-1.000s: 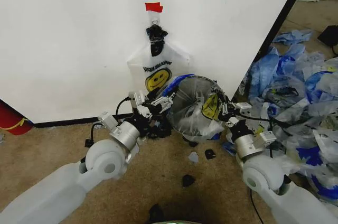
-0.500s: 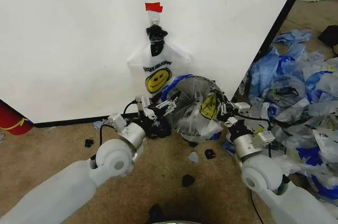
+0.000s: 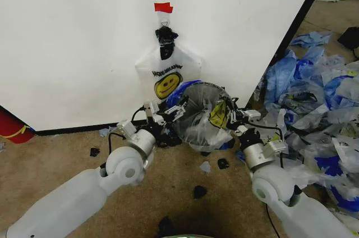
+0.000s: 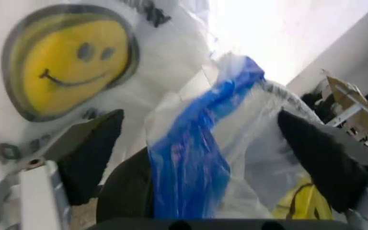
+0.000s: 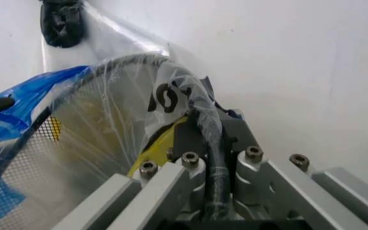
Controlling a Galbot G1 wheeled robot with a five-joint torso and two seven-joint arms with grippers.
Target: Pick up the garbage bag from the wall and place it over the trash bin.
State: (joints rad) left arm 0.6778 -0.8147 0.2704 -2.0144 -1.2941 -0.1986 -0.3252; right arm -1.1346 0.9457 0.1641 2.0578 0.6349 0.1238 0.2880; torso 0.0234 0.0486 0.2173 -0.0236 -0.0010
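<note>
A garbage bag with a yellow smiley face hangs on the white wall under a piece of red tape; it also shows in the left wrist view. In front of it the black mesh trash bin is tipped toward me, and a second bag of the same kind is draped over its mouth. My left gripper is open at the bin's left rim, with that bag's blue handle loop between its fingers. My right gripper is shut on the bin's right rim, over the bag film.
A heap of mostly blue plastic bags covers the floor to the right of the wall's black edge. A red cylinder stands at far left. Small black scraps lie on the brown carpet in front of the bin.
My left arm has moved down and to the right, bringing its gripper to the bin's left rim. The bin, held by my right gripper, has shifted slightly left.
</note>
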